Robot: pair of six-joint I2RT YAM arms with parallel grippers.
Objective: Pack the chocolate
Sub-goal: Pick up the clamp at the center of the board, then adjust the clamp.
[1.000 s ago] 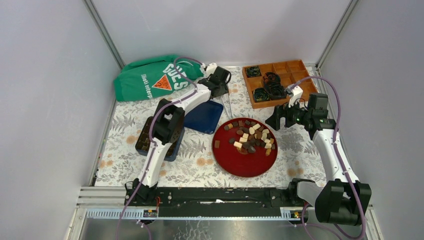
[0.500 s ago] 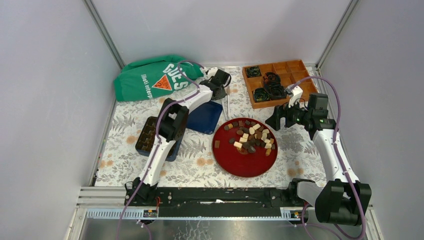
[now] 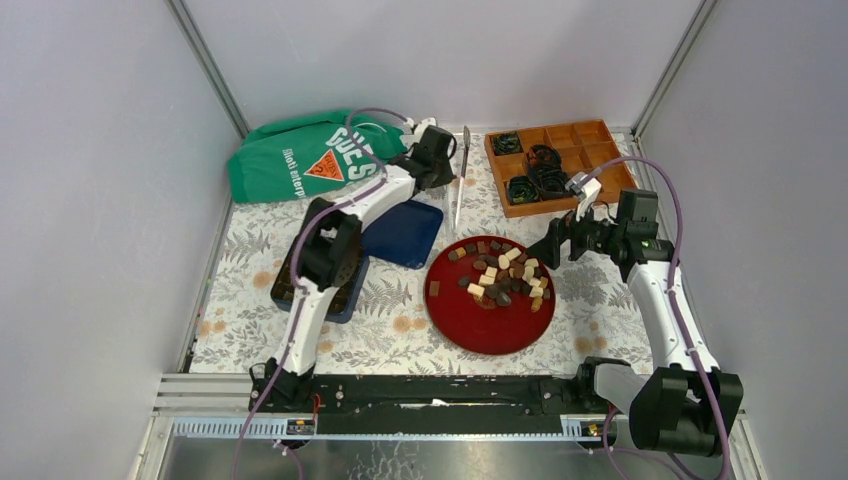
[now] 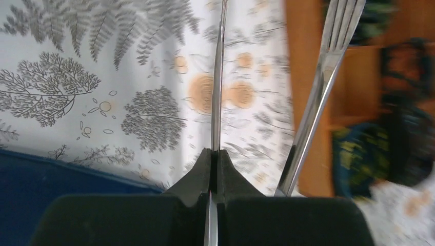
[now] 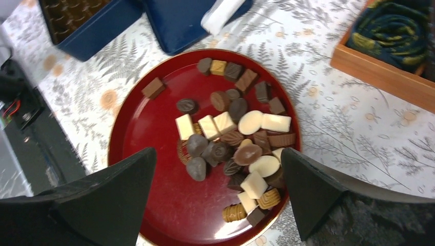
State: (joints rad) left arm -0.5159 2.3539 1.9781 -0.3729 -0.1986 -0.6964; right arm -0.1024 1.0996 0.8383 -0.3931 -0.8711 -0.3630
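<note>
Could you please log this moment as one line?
left gripper: shut on metal tongs | right gripper: open above red plate | chocolate: on plate

The tablecloth (image 3: 400, 335) is printed white with grey ferns and trees and pale orange blossoms. The plate (image 3: 470, 330) is coloured deep red, and a gold-brown emblem is partly seen at its middle. The chocolate (image 3: 505, 275) is seen in dark brown, mid brown and cream-white. The box (image 3: 347, 303) and the tray (image 3: 405, 235) are coloured navy blue. The bag (image 3: 285, 160) is dyed green, lettered in white and marked with an orange-red triangle. The organiser (image 3: 592, 133) is finished in orange-brown, and the coils (image 3: 545, 180) in it are black with greenish flecks. The tongs (image 3: 461, 175) are silver. The arms (image 3: 660, 290) are finished in white and black and are trailed by purple wires (image 3: 675, 215).
</note>
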